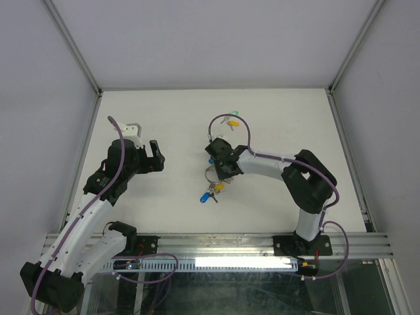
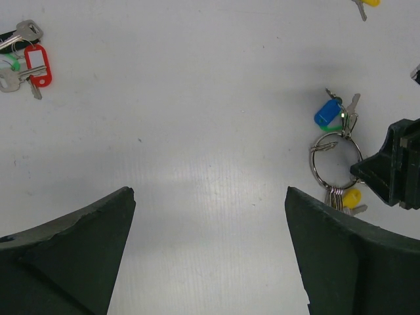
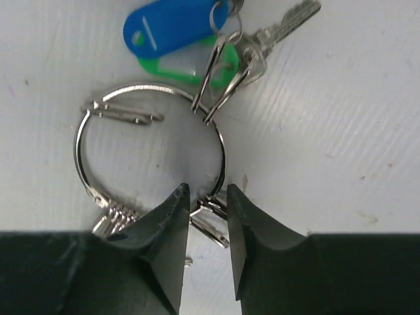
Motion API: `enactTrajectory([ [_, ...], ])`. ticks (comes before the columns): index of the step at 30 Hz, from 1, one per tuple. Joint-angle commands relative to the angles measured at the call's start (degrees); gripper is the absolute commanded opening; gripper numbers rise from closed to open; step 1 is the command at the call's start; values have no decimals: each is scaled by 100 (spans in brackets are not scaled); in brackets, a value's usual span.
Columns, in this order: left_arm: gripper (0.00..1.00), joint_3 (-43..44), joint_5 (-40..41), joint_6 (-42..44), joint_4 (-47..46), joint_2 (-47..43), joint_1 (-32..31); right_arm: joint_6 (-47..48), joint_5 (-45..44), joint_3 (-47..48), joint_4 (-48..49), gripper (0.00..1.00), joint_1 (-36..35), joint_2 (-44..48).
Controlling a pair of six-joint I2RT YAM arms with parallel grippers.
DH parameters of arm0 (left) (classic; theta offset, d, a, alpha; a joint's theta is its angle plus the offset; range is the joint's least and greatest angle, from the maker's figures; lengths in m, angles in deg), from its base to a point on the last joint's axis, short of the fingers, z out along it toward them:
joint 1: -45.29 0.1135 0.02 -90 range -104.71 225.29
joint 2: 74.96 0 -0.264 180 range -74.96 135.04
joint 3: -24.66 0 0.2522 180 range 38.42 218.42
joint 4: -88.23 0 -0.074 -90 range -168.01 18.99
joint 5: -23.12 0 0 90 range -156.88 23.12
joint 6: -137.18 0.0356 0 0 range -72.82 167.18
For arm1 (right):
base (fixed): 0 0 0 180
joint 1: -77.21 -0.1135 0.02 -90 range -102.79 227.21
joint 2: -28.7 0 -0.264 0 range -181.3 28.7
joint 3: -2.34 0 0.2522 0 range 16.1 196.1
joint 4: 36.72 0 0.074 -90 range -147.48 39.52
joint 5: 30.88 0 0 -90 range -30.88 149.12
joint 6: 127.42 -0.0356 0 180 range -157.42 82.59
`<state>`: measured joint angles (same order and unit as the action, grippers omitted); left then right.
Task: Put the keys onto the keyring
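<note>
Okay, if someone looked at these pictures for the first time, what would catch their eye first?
The right pincer opening at the rim of the silver keyring at the middle of the table, blue tag and green tag hanging off the ring. Next, the left pincer gaping wide open off to the left, and a loose yellow key farther back.

**Bright, even light with soft shadows**

The overhead view is evenly lit and sharp, and a white strip lamp [image 1: 243, 261] glares at the near edge. In the left wrist view a pale sheen spreads across the table [image 2: 197, 177]. The right wrist view is crisp: the keyring [image 3: 77, 154] glints and casts faint, soft-edged shadows.
</note>
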<state>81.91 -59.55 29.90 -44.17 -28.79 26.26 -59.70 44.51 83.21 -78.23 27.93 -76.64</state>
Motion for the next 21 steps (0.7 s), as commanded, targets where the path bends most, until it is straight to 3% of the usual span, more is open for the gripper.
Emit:
enactTrajectory([
  [1,95,239,-75,41,-276,-27,26,279,66,-229,-131,34,-113,546],
  [8,95,238,-52,38,-273,-55,30,651,-326,-434,-564,43,72,1178],
  [13,95,239,-84,35,-273,-35,29,1057,490,-721,-554,36,473,1301],
  [21,95,244,-68,41,-273,-66,29,1436,1438,-694,-358,32,542,1023],
])
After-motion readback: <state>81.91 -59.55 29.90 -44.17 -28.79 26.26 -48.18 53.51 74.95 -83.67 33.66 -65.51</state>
